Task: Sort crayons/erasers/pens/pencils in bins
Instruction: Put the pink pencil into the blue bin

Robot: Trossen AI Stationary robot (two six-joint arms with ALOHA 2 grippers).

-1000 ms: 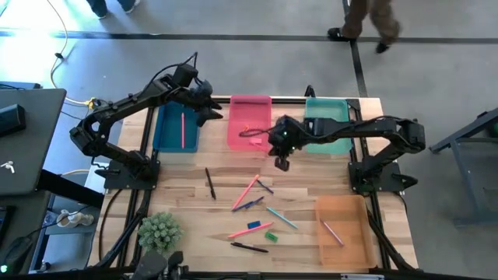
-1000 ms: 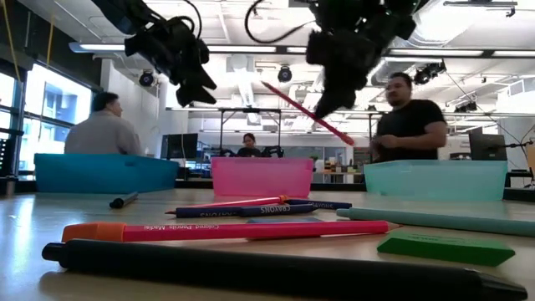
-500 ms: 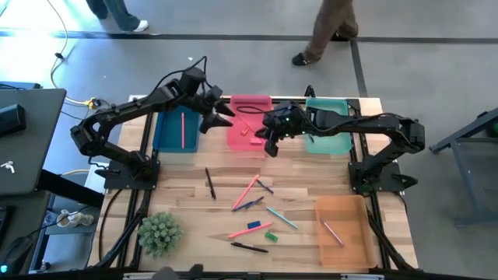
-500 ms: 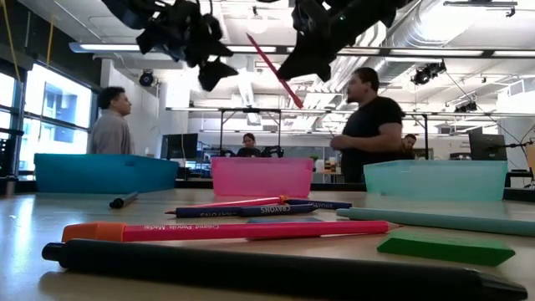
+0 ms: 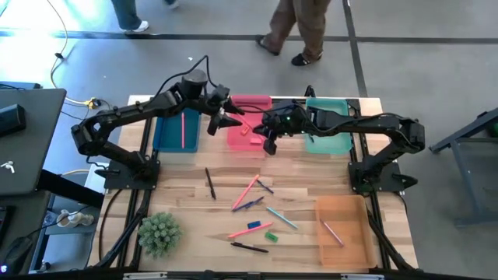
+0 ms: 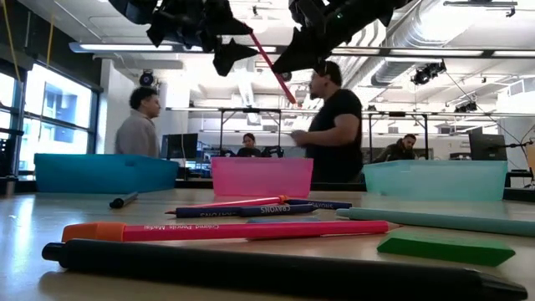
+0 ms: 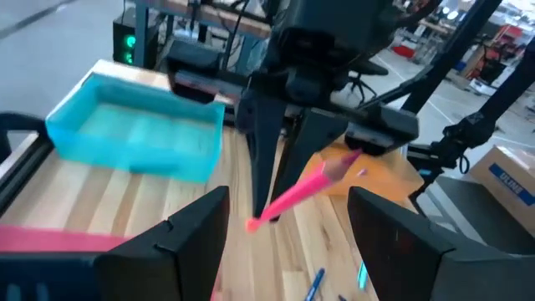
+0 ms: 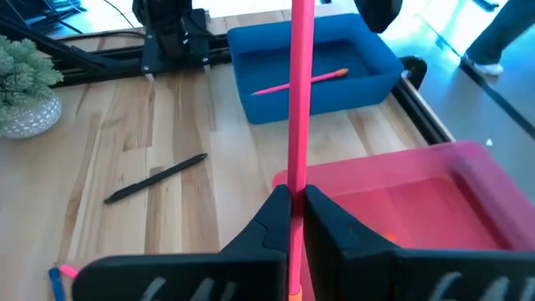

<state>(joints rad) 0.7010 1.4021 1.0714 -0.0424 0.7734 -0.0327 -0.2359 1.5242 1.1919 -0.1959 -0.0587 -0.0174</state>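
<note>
My right gripper (image 5: 268, 140) is shut on a pink pencil (image 6: 272, 54), high over the pink bin (image 5: 250, 103). My left gripper (image 5: 226, 118) is open just left of it. Its fingers (image 7: 180, 242) stand on either side of the pencil's free end (image 7: 253, 222), apart from it. The dark blue bin (image 5: 166, 134) holds a pink stick. The teal bin (image 5: 327, 106) lies partly under my right arm. The orange bin (image 5: 342, 229) holds a stick. A blue eraser (image 5: 254, 225) and a green eraser (image 5: 270, 236) lie flat on the table. My right gripper pinches the pink pencil between its two fingers (image 8: 294, 180), near one end. The pencil runs across the fingers and sticks out far past them toward my left gripper (image 8: 299, 75). It is lifted clear above the pink bin and tilted.
Pens, crayons and pencils lie loose mid-table (image 5: 250, 198), a black pen (image 5: 209, 183) to their left and another (image 5: 249, 247) near the front. A potted plant (image 5: 159, 232) stands front left. People stand and walk in the room beyond the far edge (image 6: 334, 125).
My right gripper has carried the pink pencil up and toward the far left, from the front edge of the pink bin to farther over it, tipping it steeper. My left gripper has moved right from the blue bin toward the pencil's free end.
</note>
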